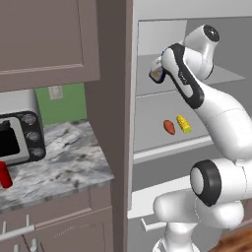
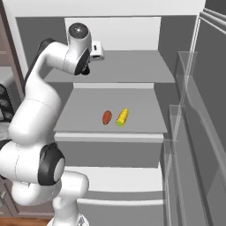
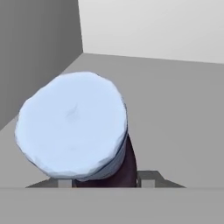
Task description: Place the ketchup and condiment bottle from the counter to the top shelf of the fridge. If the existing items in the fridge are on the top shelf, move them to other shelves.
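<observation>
The fridge stands open beside the marbled worktop, the white arm reaching into its upper compartment. On the top shelf, far in toward the left wall, the tool is clamped on the condiment bottle (its pale cap fills most of the hand view, the dark body showing just beneath it). In the left base view the bottle's yellow-white label peeks out below the wrist. One shelf below the top shelf lie the existing items, an orange-red oblong and a corn-like piece, just beside each other near the middle. The ketchup waits on the worktop, well away from the fridge, near a toaster oven.

The bottle's long axis appears to run close to upright, cap toward the hand camera and base toward the top shelf, with perhaps a slight lean. Whether its base is touching the slab cannot be told. That is the risk: let go while the bottle hangs above the shelf or leans, and the squat bottle could tip or roll toward the left wall; a sideways pull on withdrawal could knock it over too.
</observation>
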